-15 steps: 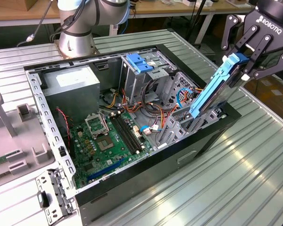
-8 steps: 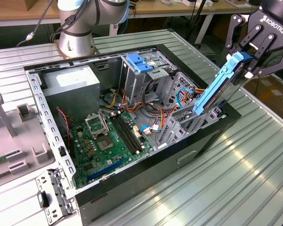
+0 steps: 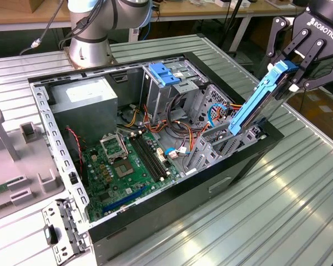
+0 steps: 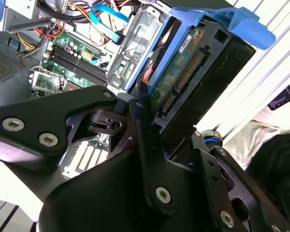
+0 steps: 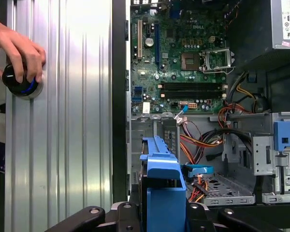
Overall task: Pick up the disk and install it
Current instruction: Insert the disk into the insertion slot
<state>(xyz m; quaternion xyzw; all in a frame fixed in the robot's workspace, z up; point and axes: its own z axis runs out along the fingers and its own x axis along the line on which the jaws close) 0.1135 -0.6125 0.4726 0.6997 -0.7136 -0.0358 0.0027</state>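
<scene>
Disk (image 3: pixel 254 108), clenched at its top end by the gripper (image 3: pixel 291 71), hangs tilted with its far end at the drive bay (image 3: pixel 225 145) below the fingers (image 4: pixel 147 145); seating it probably calls for squaring its rails to the slot.

The gripper (image 5: pixel 160 215) clasps the disk (image 5: pixel 162 188), its black fingers (image 5: pixel 111 220) set against the bright blue rails on both sides. The disk faces the camera edge-on, over the open computer case (image 5: pixel 119 96). Close by it run orange and yellow cables (image 5: pixel 203 140) and a flat blue cable (image 5: pixel 199 169). Deeper in the case lies the green motherboard (image 5: pixel 154 63) with its processor socket (image 5: pixel 193 60) and dark memory slots (image 5: pixel 191 89). A grey power supply (image 5: pixel 287 24) sits beside it. Outside the case, on the ribbed metal table (image 5: pixel 67 121), a person's hand (image 5: pixel 14 46) grips a black knob with a blue ring (image 5: pixel 19 81).
</scene>
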